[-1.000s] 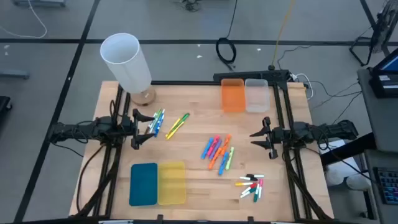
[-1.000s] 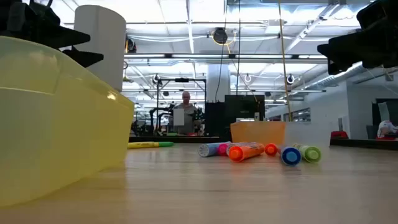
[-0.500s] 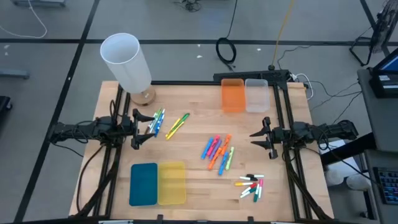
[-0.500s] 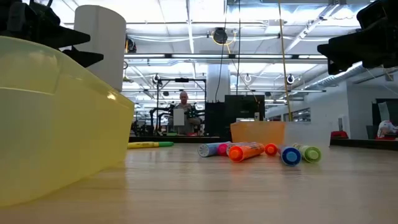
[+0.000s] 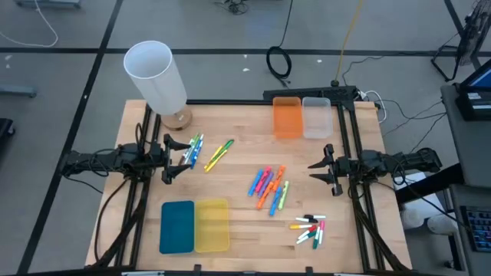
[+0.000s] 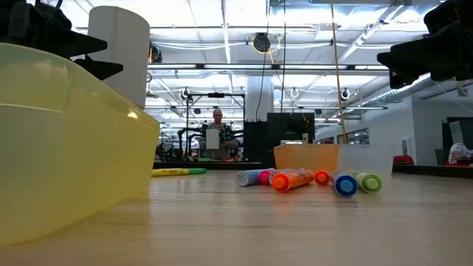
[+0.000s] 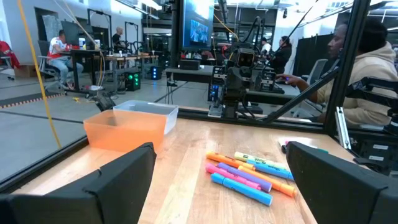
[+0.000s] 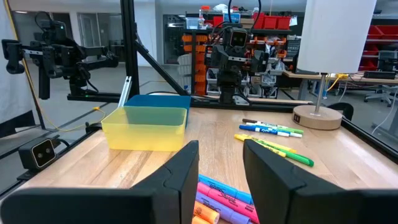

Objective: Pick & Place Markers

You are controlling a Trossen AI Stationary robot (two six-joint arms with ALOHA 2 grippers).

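Bright highlighter markers [image 5: 268, 186] lie in a loose cluster mid-table. My left gripper [image 5: 170, 159] gapes wide, empty; my right gripper [image 5: 324, 169] is partly open, empty.

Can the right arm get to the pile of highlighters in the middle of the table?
Probably yes. The right end effector hangs beside the highlighters, facing them, with only bare table between them.

Only the person [image 6: 218, 137] in the room beyond the table has shifted slightly since earlier.
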